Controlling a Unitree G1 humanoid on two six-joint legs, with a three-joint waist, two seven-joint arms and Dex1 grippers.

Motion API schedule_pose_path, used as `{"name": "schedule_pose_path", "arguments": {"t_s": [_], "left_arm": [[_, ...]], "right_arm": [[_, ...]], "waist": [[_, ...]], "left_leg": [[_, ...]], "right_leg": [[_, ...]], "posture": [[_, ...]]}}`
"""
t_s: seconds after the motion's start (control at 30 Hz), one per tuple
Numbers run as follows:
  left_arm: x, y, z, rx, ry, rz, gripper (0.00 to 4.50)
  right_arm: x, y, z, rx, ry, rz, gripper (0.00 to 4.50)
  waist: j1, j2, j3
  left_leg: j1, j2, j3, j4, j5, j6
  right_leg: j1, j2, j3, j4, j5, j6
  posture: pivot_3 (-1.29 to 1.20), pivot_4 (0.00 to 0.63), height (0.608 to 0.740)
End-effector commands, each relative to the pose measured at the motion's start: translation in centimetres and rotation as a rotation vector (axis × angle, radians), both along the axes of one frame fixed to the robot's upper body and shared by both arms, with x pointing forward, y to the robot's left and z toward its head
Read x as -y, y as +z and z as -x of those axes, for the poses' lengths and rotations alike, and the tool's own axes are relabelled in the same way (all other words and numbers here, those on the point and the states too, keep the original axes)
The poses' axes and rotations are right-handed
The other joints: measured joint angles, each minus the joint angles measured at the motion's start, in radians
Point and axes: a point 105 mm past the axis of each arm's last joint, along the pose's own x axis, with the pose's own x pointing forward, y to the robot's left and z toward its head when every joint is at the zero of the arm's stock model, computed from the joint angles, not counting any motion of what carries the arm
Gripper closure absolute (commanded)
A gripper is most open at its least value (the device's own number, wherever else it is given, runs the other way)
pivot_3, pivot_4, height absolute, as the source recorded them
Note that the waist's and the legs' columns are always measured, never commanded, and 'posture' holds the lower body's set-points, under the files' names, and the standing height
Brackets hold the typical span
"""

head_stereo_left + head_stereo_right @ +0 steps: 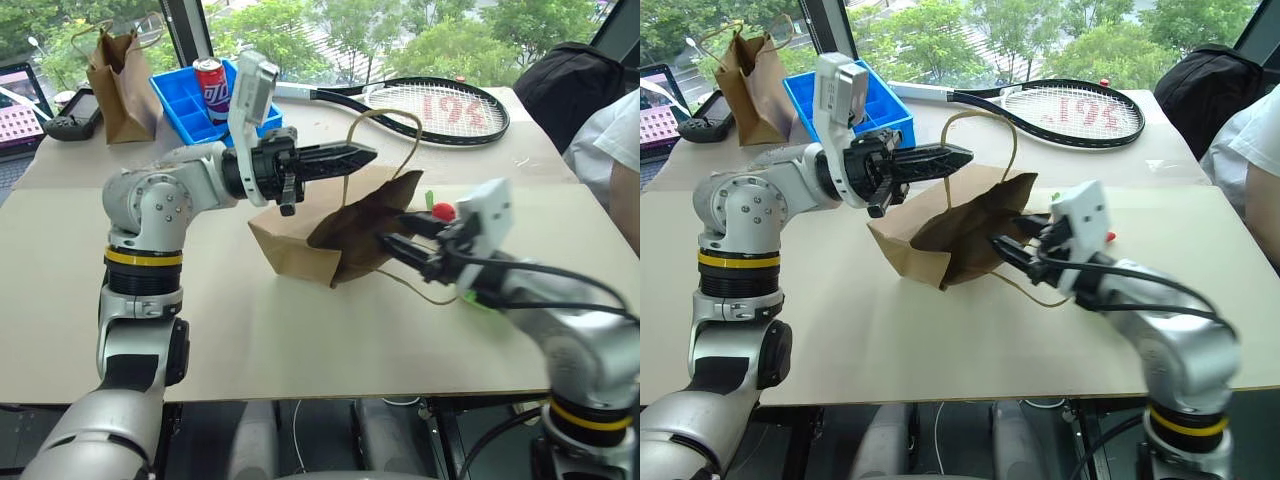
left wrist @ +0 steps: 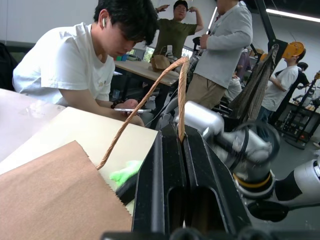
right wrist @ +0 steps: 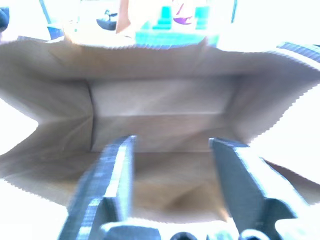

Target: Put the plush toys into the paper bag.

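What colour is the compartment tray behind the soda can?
Bright blue. The compartment tray shows best in the left eye view, with the red soda can standing in it.

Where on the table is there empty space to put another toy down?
The near table in front of the paper bag is bare, and so is the stretch between the bag and the tennis racket. The far-left corner is crowded: a blue tray, soda can and another brown bag.

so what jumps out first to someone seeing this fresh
The wide brown kraft paper bag lies on its side mid-table, mouth toward the robot's right, its tan twisted-cord handle pinched in the shut left end effector. The open right end effector sits at the bag's mouth. A black-framed tennis racket lies behind.
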Motion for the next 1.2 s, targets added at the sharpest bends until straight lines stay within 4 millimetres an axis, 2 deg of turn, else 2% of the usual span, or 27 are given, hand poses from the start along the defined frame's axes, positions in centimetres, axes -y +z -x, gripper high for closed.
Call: {"name": "schedule_pose_path", "arguments": {"t_s": [0.03, 0.1, 0.17, 0.3, 0.4, 0.47, 0.5, 0.53, 0.63, 0.67, 0.7, 0.83, 0.9, 0.97, 1.03, 1.07, 1.2], "left_arm": [[0.2, 0.8, 0.5, 0.045, -0.021, 0.022, 4.50], [0.4, 0.7, 0.6, 0.040, -0.027, 0.023, 4.50], [0.6, 0.6, 0.7, 0.038, -0.038, 0.026, 4.50], [0.9, 0.7, 0.7, 0.033, -0.046, 0.036, 4.50], [1.1, 0.8, 0.8, 0.030, -0.050, 0.043, 4.50], [1.3, 0.7, 0.9, 0.017, -0.059, 0.052, 4.50], [1.4, 0.7, 1.0, 0.013, -0.061, 0.055, 4.50], [1.5, 0.5, 1.2, 0.001, -0.071, 0.056, 4.50], [2.0, -0.1, 1.6, -0.016, -0.087, 0.037, 4.50], [2.1, -0.2, 1.7, -0.021, -0.092, 0.036, 4.50], [2.3, -0.3, 1.8, -0.025, -0.096, 0.036, 4.50], [2.6, -0.4, 1.9, -0.035, -0.101, 0.037, 4.50], [2.7, -0.4, 1.8, -0.019, -0.100, 0.028, 4.50], [2.8, -0.2, 1.7, 0.002, -0.100, 0.022, 4.50], [2.8, 0.2, 1.5, 0.014, -0.102, 0.025, 4.50], [2.8, 0.3, 1.5, 0.017, -0.103, 0.025, 4.50], [2.9, 0.5, 1.1, 0.033, -0.100, 0.021, 4.50]], "right_arm": [[5.8, 2.8, 0.9, 0.063, -0.220, 0.030, 0.03], [8.8, 2.3, 0.9, 0.024, -0.361, 0.073, 0.03], [10.6, -0.8, 1.1, -0.108, -0.436, 0.174, 0.03], [10.8, -5.5, 1.3, -0.266, -0.442, 0.205, 0.03], [10.6, -7.6, 1.0, -0.315, -0.457, 0.157, 0.03], [11.3, -9.7, 0.8, -0.359, -0.505, 0.195, 0.03], [11.5, -10.2, 0.8, -0.366, -0.521, 0.201, 0.53], [11.6, -10.5, 0.8, -0.371, -0.518, 0.216, 0.65], [11.7, -9.6, 0.5, -0.324, -0.513, 0.199, 1.76], [11.9, -8.6, 0.5, -0.293, -0.512, 0.197, 2.15], [12.3, -7.3, 0.6, -0.257, -0.513, 0.184, 2.34], [13.3, -2.8, 1.5, -0.136, -0.483, 0.224, 3.86], [11.8, 0.6, 1.7, -0.052, -0.386, 0.299, 4.33], [9.5, 2.6, 1.8, -0.006, -0.280, 0.344, 4.45], [7.4, 3.0, 1.7, 0.000, -0.191, 0.384, 4.46], [7.0, 3.1, 1.7, -0.003, -0.173, 0.394, 4.46], [2.3, 1.5, 1.0, -0.015, -0.011, 0.419, 4.46]], "waist": [[0.000, 0.000, 0.000], [0.000, 0.000, 0.000], [-0.001, 0.000, 0.000], [-0.009, 0.001, 0.000], [-0.011, 0.001, 0.000], [-0.008, 0.001, 0.000], [-0.007, 0.001, 0.000], [-0.006, 0.001, 0.000], [-0.005, 0.001, 0.000], [-0.005, 0.001, 0.000], [-0.005, 0.001, 0.000], [-0.003, 0.003, 0.001], [-0.003, 0.003, 0.001], [-0.011, 0.003, 0.001], [-0.013, 0.003, 0.001], [-0.010, 0.003, 0.001], [-0.006, 0.003, 0.001]], "left_leg": [[0.000, 0.000, 0.000, 0.000, 0.000, 0.000], [0.000, 0.000, 0.000, 0.000, 0.000, 0.000], [0.001, 0.000, 0.000, -0.001, 0.000, 0.000], [0.001, -0.001, 0.001, -0.002, 0.000, 0.000], [0.002, -0.001, 0.000, -0.003, 0.000, 0.001], [0.002, -0.001, 0.000, -0.003, 0.001, 0.001], [0.002, -0.001, 0.000, -0.003, 0.001, 0.001], [0.002, -0.001, 0.000, -0.002, 0.001, 0.001], [0.001, -0.002, 0.000, -0.002, 0.001, 0.001], [0.001, -0.002, 0.000, -0.002, 0.001, 0.001], [0.002, -0.002, 0.000, -0.002, 0.001, 0.001], [0.001, -0.003, 0.000, -0.002, 0.001, 0.001], [0.001, -0.002, 0.000, -0.002, 0.001, 0.001], [0.002, -0.002, 0.000, -0.003, 0.001, 0.001], [0.002, -0.002, 0.000, -0.004, 0.001, 0.002], [0.003, -0.002, 0.000, -0.004, 0.002, 0.003], [0.002, -0.003, 0.000, -0.006, 0.002, 0.004]], "right_leg": [[0.000, 0.000, 0.000, 0.000, 0.000, 0.000], [0.000, 0.000, 0.000, -0.001, 0.000, 0.000], [0.000, 0.000, 0.000, -0.001, 0.000, 0.000], [0.000, 0.000, 0.001, -0.001, 0.000, 0.000], [0.000, 0.000, 0.002, -0.001, 0.000, 0.000], [0.000, 0.000, 0.001, -0.001, 0.000, 0.000], [0.000, 0.000, 0.002, -0.001, 0.000, 0.000], [0.000, 0.000, 0.001, -0.001, 0.000, 0.000], [0.001, 0.000, 0.002, -0.002, 0.000, 0.000], [0.001, 0.000, 0.002, -0.002, 0.000, 0.001], [0.001, 0.000, 0.002, -0.002, 0.000, 0.000], [0.001, -0.001, 0.002, -0.002, 0.000, 0.001], [0.001, -0.001, 0.002, -0.002, 0.000, 0.001], [0.001, 0.000, 0.002, -0.002, 0.000, 0.001], [0.001, 0.000, 0.002, -0.001, 0.000, 0.001], [0.001, 0.000, 0.002, -0.001, 0.000, 0.001], [0.001, -0.001, 0.001, -0.004, 0.000, 0.000]], "posture": [[0.00, 0.150, 0.656], [0.00, 0.150, 0.656], [0.00, 0.150, 0.656], [0.00, 0.150, 0.656], [0.00, 0.150, 0.656], [0.00, 0.150, 0.656], [0.00, 0.150, 0.656], [0.00, 0.150, 0.656], [0.00, 0.150, 0.656], [0.00, 0.150, 0.656], [0.00, 0.150, 0.656], [0.00, 0.150, 0.656], [0.00, 0.150, 0.656], [0.00, 0.150, 0.656], [0.00, 0.150, 0.656], [0.00, 0.150, 0.656], [0.00, 0.150, 0.656]]}}
